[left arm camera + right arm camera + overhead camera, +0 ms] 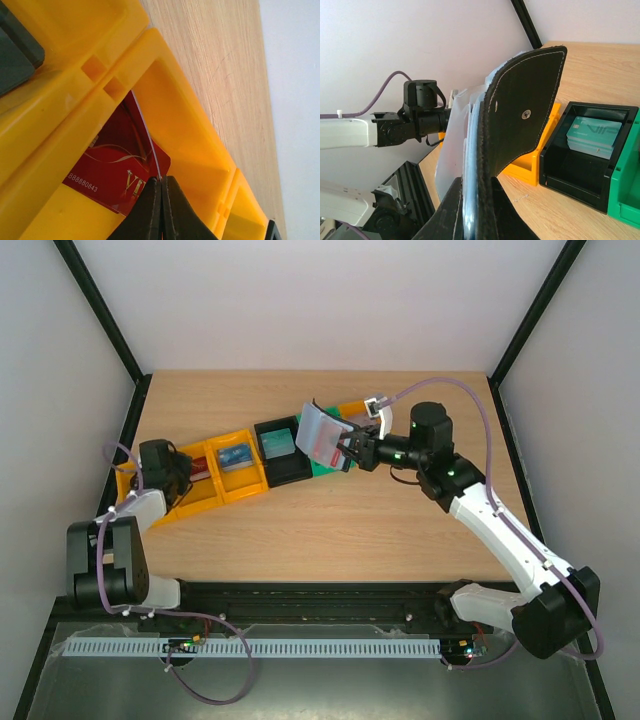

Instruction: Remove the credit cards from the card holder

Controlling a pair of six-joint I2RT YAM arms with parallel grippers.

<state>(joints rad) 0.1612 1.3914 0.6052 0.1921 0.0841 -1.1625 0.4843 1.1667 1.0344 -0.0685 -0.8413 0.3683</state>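
Observation:
My left gripper is shut on the edge of a red credit card with pale lettering, inside a yellow bin. In the top view this gripper and the red card are at the left end of the bin row. My right gripper is shut on the black card holder and holds it upright above the table. Its snap flap is spread and its blue-grey pockets face the left arm. In the top view the right gripper holds the holder above the bins.
A row of bins crosses the table: yellow bins, one holding a blue piece, a black bin holding a teal-faced piece, and a green bin. Black frame posts stand at the table's sides.

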